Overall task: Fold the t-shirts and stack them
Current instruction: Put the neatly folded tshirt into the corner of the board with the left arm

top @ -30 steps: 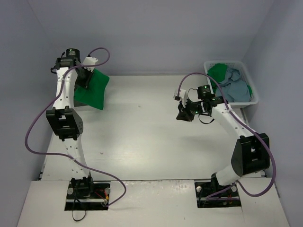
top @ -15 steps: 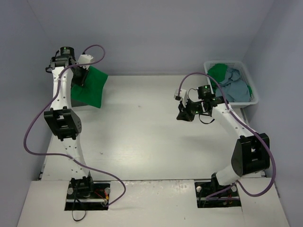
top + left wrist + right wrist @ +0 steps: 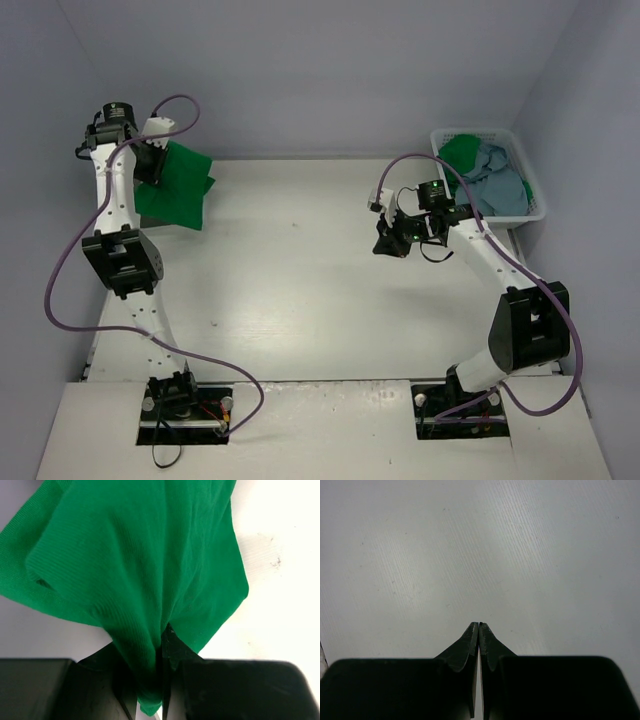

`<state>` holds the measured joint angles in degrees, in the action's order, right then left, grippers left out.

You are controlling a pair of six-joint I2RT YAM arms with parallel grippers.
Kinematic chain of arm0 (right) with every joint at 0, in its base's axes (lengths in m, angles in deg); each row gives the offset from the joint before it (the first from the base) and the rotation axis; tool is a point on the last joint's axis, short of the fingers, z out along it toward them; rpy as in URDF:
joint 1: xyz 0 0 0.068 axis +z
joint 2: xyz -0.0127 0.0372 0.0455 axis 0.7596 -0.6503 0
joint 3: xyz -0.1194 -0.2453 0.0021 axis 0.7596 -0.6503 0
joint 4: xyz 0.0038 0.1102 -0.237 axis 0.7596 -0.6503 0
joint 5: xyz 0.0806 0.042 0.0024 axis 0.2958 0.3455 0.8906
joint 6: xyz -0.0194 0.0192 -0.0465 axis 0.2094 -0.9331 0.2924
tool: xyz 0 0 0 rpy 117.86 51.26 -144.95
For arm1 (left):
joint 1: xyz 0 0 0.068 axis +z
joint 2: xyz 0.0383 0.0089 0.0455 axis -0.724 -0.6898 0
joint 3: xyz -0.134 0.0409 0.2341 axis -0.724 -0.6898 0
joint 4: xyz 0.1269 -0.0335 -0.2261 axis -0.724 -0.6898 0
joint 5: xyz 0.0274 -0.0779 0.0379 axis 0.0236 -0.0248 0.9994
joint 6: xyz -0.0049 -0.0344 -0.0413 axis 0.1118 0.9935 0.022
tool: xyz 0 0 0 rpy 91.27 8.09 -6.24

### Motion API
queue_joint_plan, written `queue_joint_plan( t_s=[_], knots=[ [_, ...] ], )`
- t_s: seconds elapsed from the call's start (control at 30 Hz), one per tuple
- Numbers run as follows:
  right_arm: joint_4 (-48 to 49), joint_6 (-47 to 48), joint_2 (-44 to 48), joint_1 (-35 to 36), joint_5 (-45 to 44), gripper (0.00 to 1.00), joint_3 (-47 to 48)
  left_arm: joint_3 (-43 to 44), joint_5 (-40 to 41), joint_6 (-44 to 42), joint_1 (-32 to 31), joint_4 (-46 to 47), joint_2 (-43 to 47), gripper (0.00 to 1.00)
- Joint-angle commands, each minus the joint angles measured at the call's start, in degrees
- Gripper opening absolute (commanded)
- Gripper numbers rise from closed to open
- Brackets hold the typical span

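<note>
A bright green t-shirt (image 3: 178, 188) hangs folded from my left gripper (image 3: 152, 165) at the far left of the table. In the left wrist view the gripper (image 3: 161, 635) is shut on a bunched edge of the green t-shirt (image 3: 140, 555), which drapes away over the white surface. My right gripper (image 3: 390, 243) hovers over the table's right middle; its jaws (image 3: 479, 626) are shut with nothing between them. More t-shirts, one green (image 3: 462, 152) and one light blue-grey (image 3: 497, 180), lie crumpled in the basket at the back right.
The white plastic laundry basket (image 3: 535, 172) stands at the back right corner against the wall. A purple cable loops off each arm. Grey walls close in the table's left, back and right sides.
My left arm has swung further left, carrying the hanging green t-shirt with it. The right arm has stayed where it was.
</note>
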<state>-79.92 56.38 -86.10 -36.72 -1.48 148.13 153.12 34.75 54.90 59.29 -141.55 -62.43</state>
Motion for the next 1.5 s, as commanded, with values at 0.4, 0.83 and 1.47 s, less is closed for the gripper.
queue_joint_plan(
  t_s=[0.4,0.83,1.47],
  knots=[
    [0.96,-0.12,0.61,-0.49,1.67,0.00,-0.92,-1.89,2.26,-1.72,3.79,9.63,-4.49,0.00],
    [1.58,0.15,-1.41,-1.20,1.23,0.00,-1.97,5.39,7.53,-0.23,3.88,16.75,-15.39,0.00],
    [1.84,-0.12,-2.73,-1.28,1.41,0.00,-1.89,3.64,10.96,4.78,3.27,25.63,-12.15,0.51]
  ],
)
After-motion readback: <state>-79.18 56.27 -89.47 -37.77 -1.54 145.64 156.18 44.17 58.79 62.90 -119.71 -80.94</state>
